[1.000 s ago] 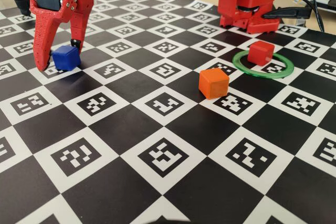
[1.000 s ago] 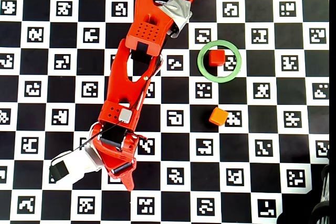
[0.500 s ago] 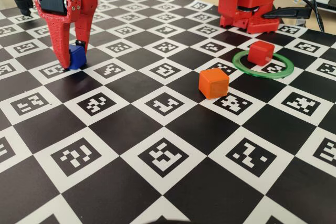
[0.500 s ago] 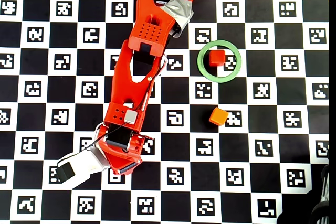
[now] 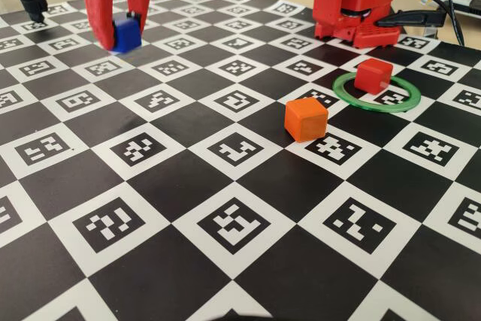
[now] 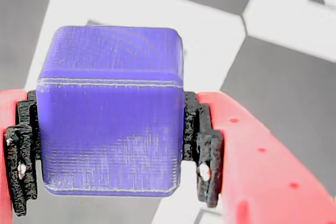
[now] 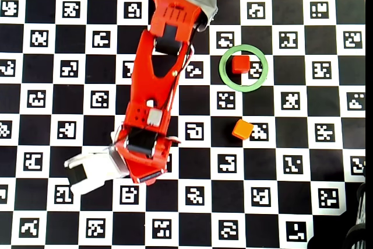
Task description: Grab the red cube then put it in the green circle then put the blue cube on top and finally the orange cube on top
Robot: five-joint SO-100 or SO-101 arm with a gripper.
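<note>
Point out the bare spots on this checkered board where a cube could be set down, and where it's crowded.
Free: the whole near half of the board, in front of the orange cube, and the right side beyond the green ring in the overhead view. Crowded: the ring, with the red cube inside it, and the strip under the arm, whose gripper holds the blue cube.

- Tool [image 5: 120, 35], fixed view: upper body cut off by the top edge; lower fingers motion-blurred.
- Blue cube [image 5: 126, 33], fixed view: blurred, its left side covered by a finger. Overhead view: hidden entirely under the arm [image 7: 154, 86].
- Blue cube [image 6: 111, 111], wrist view: both side faces covered by the black pads [image 6: 202, 145]; the worktop [image 6: 273, 61] behind it out of focus.
- Tool fingers, wrist view: cut off by the left and bottom edges.
- Green circle [image 5: 346, 94], fixed view: far rim partly hidden behind the red cube [image 5: 373, 75].
</note>
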